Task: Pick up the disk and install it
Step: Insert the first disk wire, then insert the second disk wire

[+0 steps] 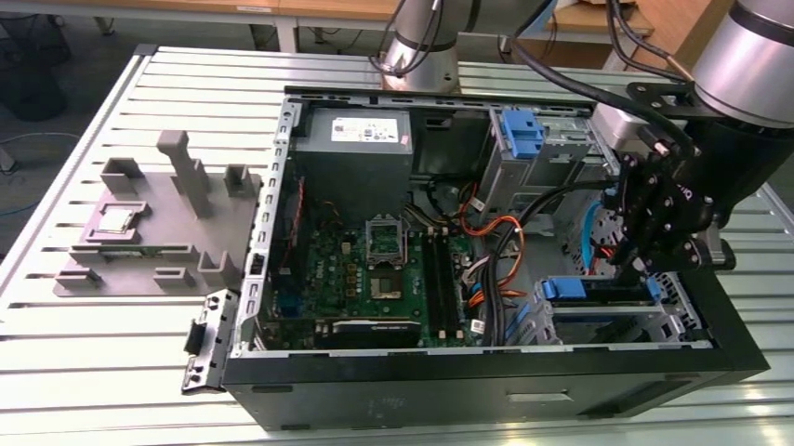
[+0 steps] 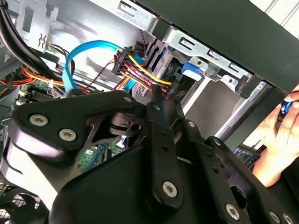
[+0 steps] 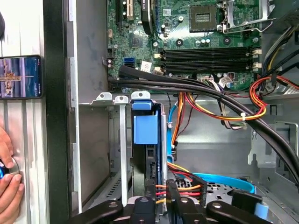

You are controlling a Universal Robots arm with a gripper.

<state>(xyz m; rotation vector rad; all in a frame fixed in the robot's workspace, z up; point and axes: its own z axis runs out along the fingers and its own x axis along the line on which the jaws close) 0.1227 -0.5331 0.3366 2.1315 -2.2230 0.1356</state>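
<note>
The gripper (image 1: 655, 243) hung inside the open computer case (image 1: 496, 390), over the drive cage at the exterior view's right. The disk (image 3: 145, 140) stood on edge in that cage, its blue tab showing between the metal walls, just past the fingertips in the first wrist view. The fingers seemed drawn close together, holding nothing, though I could not tell for sure. A person's hand (image 2: 275, 140) rested outside the case, beside a phone (image 3: 21, 77).

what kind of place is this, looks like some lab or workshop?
Probably a robotics lab or test bench for computer assembly: an open black desktop computer case lies on a slatted metal table, a grey moulded parts fixture sits beside it, and a robot arm reaches in.
</note>
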